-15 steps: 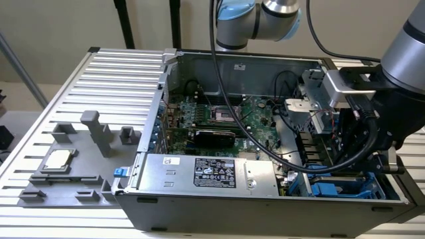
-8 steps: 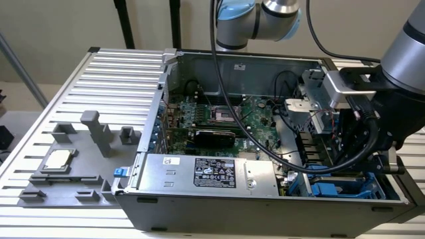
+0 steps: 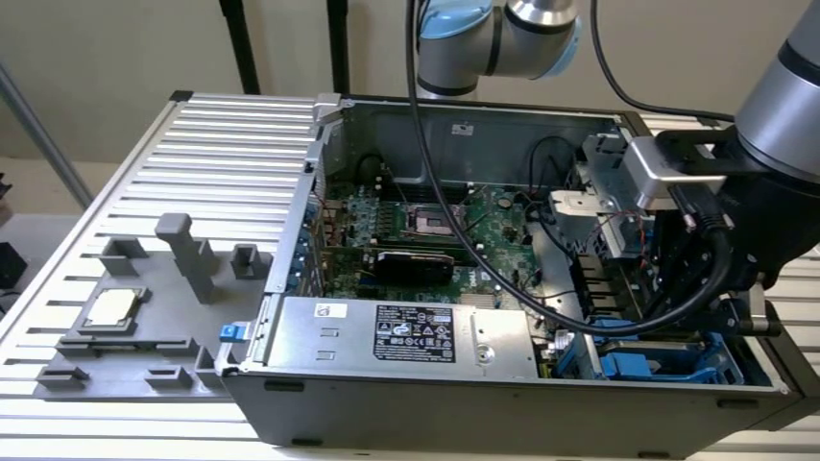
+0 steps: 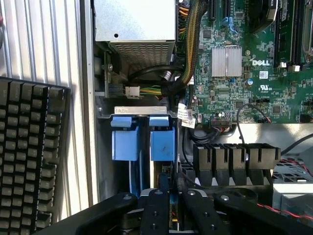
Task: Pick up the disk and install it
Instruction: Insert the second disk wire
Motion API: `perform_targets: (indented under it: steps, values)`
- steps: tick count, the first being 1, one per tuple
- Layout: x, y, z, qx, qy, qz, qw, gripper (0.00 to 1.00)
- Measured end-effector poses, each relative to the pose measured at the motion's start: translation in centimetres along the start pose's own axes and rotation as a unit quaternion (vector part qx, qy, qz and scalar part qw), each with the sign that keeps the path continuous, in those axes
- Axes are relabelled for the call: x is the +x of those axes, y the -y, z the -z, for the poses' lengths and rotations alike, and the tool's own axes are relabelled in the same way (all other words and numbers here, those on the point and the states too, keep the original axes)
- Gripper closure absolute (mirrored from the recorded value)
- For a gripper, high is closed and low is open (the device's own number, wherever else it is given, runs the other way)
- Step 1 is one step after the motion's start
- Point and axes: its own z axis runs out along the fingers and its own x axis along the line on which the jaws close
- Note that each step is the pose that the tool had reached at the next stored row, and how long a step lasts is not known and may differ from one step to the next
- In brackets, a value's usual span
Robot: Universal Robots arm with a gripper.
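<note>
Blue-railed disk point(image 4: 162, 188) between claw point(image 4: 168, 205) fingers, directly below it, in drive bay point(image 4: 142, 113) | claw nearly closed, gripping disk — judgement: keep it square, press straight, no tilt.

White "DELL" on green motherboard point(image 4: 254, 63), black label with small unreadable print on silver power supply point(image 3: 410, 336), white sticker with unreadable print on cable point(image 4: 186, 116) by drive bay
</note>
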Motion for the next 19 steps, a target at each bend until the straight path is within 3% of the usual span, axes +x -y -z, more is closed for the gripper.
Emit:
perform_targets:
  steps: [5,9,19]
  values:
    - [0.0,0.06,0.11,-0.0037,-0.0001,0.0,1.0,0.83]
    - [0.0,0.15,0.16,-0.005,-0.0005,0.0,1.0,0.83]
    - [0.0,0.28,0.14,-0.0055,-0.0013,0.0,1.0,0.83]
